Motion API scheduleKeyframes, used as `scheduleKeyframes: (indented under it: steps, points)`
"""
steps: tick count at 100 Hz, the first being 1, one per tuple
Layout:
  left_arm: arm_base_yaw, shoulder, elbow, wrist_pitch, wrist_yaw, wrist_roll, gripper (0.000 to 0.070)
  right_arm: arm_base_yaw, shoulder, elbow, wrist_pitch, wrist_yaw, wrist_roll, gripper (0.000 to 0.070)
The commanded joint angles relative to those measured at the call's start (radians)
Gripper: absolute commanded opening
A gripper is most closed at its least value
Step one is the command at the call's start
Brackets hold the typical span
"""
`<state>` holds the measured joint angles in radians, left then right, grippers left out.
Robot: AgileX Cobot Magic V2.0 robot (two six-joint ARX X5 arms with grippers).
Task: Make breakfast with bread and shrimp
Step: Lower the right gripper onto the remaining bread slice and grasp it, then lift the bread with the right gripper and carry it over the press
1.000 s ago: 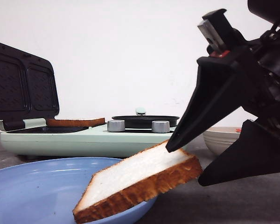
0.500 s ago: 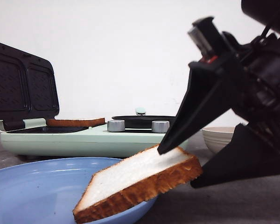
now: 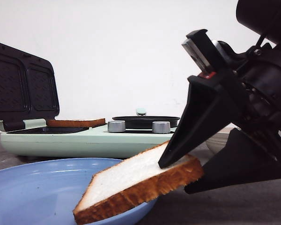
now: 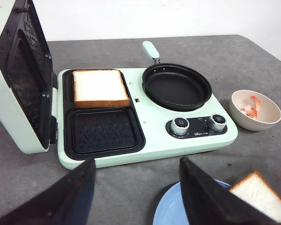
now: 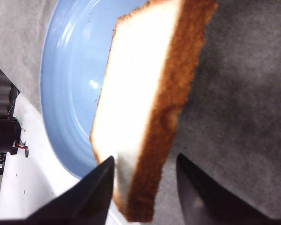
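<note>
The right gripper (image 3: pixel 178 176) straddles the bread slice (image 3: pixel 136 185) with its jaws apart. The slice leans on the blue plate's (image 3: pixel 33 192) rim. The left gripper (image 4: pixel 136 192) is spread wide

Readable text: none in any view.
Breakfast maker (image 4: pixel 145 140): small light print sits between its two knobs (image 4: pixel 180 125) on the front panel, too small and blurred to read.
Knob tops: faint markings, not legible.
Right gripper (image 3: pixel 178 176): a small red mark on its body in the front view, with no letters that can be made out.
Plate (image 3: pixel 33 187), bowl (image 4: pixel 255 123): plain, no print visible.
</note>
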<state>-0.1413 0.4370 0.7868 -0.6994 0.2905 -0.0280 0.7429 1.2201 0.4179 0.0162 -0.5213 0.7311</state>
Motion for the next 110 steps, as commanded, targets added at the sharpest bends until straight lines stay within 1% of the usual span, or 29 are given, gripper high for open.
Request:
scheduleKeyframes:
  steps: [1,4,8,23,53,63,74,88,110]
  points:
    - [0.000,0.000,0.006,0.011,-0.002,0.013,0.0290,0.015,0.015,0.001,0.018,-0.002,0.013,0.0212]
    - [0.000,0.000,0.006,0.011,-0.002,0.013,0.0290,0.016,0.015,0.001,0.018,-0.002,0.015,0.0207]
    - [0.000,0.000,0.006,0.011,-0.002,0.013,0.0290,0.019,0.015,0.001,0.018,-0.002,0.016,0.0183]
    - [0.000,0.000,0.006,0.010,-0.002,0.013,0.0290,0.023,0.015,0.001,0.017,-0.003,0.018,0.0007]
    - [0.000,0.000,0.006,0.006,-0.002,0.013,0.0290,0.023,0.014,0.001,0.021,-0.005,0.021,0.0006]
    - [0.000,0.000,0.006,0.003,-0.002,0.013,0.0290,0.023,0.012,0.001,0.063,-0.015,0.034,0.0006]
    - [0.000,0.000,0.006,0.003,-0.002,0.013,0.0290,0.023,0.011,0.001,0.145,-0.038,0.083,0.0006]
    - [0.000,0.000,0.006,0.003,-0.002,0.013,0.0289,0.023,0.007,0.003,0.217,-0.037,0.123,0.0006]
    - [0.000,0.000,0.006,0.004,-0.002,0.016,0.0289,0.023,0.008,0.028,0.240,-0.027,0.151,0.0006]
